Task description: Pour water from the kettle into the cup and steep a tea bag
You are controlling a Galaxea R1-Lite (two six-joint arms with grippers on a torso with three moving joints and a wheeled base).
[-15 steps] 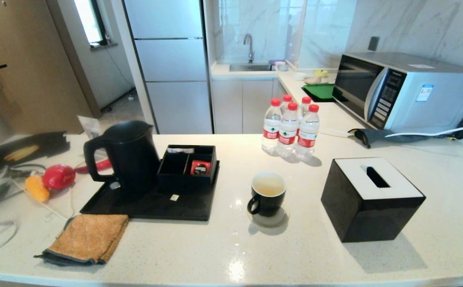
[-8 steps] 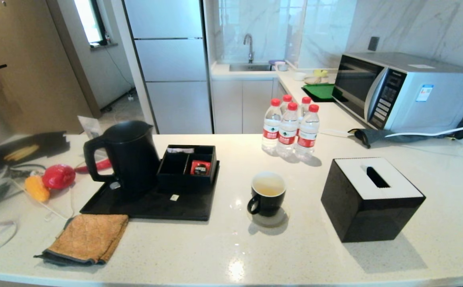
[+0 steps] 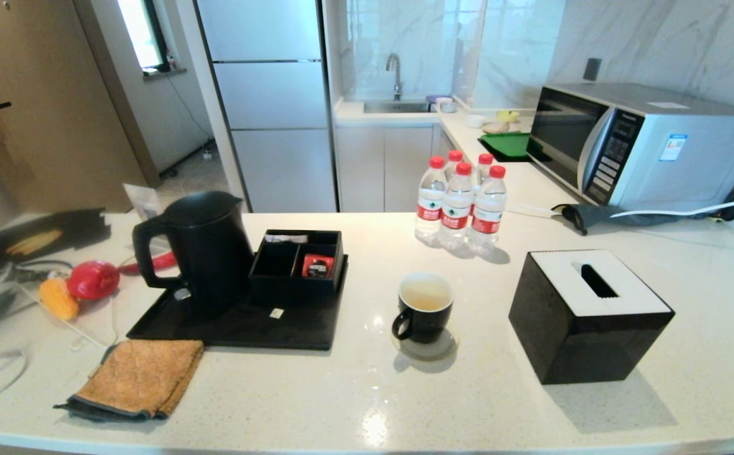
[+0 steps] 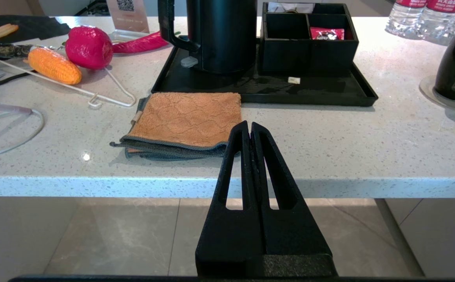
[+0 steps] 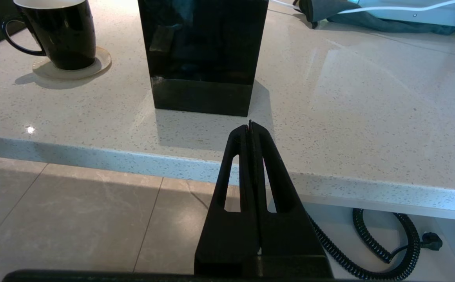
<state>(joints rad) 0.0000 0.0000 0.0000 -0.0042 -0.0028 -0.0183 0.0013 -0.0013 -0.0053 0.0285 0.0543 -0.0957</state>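
Note:
The tall black kettle [image 3: 205, 249] stands on the left of a black tray [image 3: 171, 325], handle toward the left. The black cup [image 3: 425, 308] sits on a pale coaster at mid-counter, with pale yellowish water [image 3: 427, 298] low inside it. I cannot make out the tea bag; only a small white scrap [image 3: 276, 313] lies on the tray. My left gripper [image 4: 250, 124] is shut and empty, off the counter's front edge before the orange cloth [image 4: 188, 119]. My right gripper [image 5: 250, 124] is shut and empty, off the edge before the tissue box [image 5: 202, 55]. Neither gripper shows in the head view.
A black divided box [image 3: 297, 259] on the tray holds a red sachet [image 3: 317, 266]. Several red-capped bottles [image 3: 458, 202] stand behind the cup, and a microwave [image 3: 645, 145] is at the back right. A red pepper [image 3: 93, 279], corn [image 3: 58, 298] and a wire hanger [image 4: 106, 84] lie at the left.

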